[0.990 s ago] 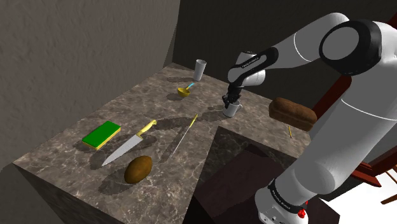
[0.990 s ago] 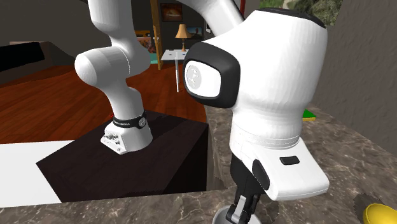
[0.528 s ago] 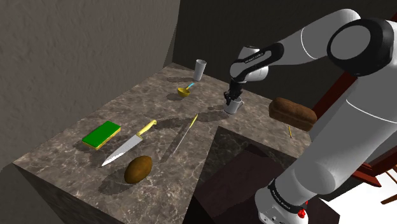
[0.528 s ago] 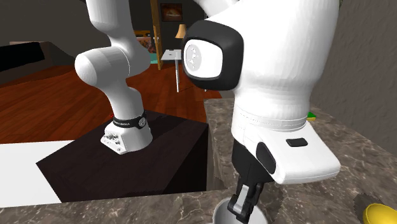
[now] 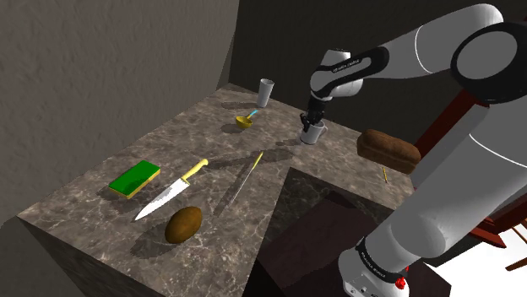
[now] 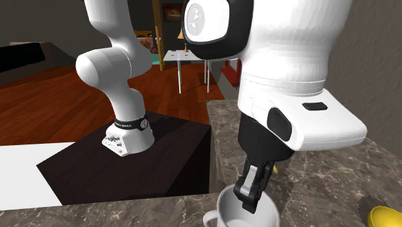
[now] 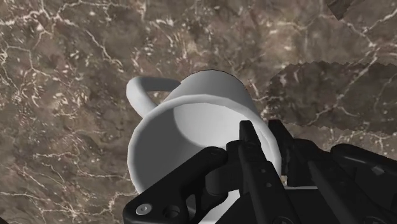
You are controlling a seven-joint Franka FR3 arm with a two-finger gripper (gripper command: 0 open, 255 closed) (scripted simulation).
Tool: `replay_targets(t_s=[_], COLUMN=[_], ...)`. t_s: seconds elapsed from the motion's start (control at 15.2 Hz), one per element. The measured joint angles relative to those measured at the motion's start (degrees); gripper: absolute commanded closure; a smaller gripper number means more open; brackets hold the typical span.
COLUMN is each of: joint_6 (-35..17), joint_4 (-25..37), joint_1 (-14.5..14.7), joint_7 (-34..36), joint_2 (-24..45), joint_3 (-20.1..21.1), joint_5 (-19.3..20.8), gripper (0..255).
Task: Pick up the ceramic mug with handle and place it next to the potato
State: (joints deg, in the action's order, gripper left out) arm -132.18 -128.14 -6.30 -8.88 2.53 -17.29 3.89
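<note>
The black gripper (image 7: 262, 132) is closed on the rim of a white mug (image 7: 191, 121), with one finger inside the cup and the other against its outer wall. The mug's handle points away from the fingers. In the second exterior view the gripper (image 6: 252, 191) hangs from the white wrist and dips into the mug (image 6: 225, 209), beside the dark stand (image 6: 129, 171).

In the shoulder view the gripper (image 5: 311, 118) and mug (image 5: 313, 133) are at the far end of the brown marble counter (image 5: 101, 215). I cannot tell if the mug touches it. Near the mug are a yellow scoop (image 5: 246, 121), a grey cup (image 5: 266, 92) and a brown loaf (image 5: 388, 150). The potato (image 5: 183, 224) lies well apart at the near end, beside a knife (image 5: 173, 192) and a green block (image 5: 135, 179).
</note>
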Motion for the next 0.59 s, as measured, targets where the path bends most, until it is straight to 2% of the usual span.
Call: replay_targets(t_s=[0.59], joint_6=[6.9], joint_4=[3.0], joint_1=[0.2], joint_7=[0.6], joint_2=[-4.0], joint_3=[0.2], joint_5=[1.1], gripper=[255])
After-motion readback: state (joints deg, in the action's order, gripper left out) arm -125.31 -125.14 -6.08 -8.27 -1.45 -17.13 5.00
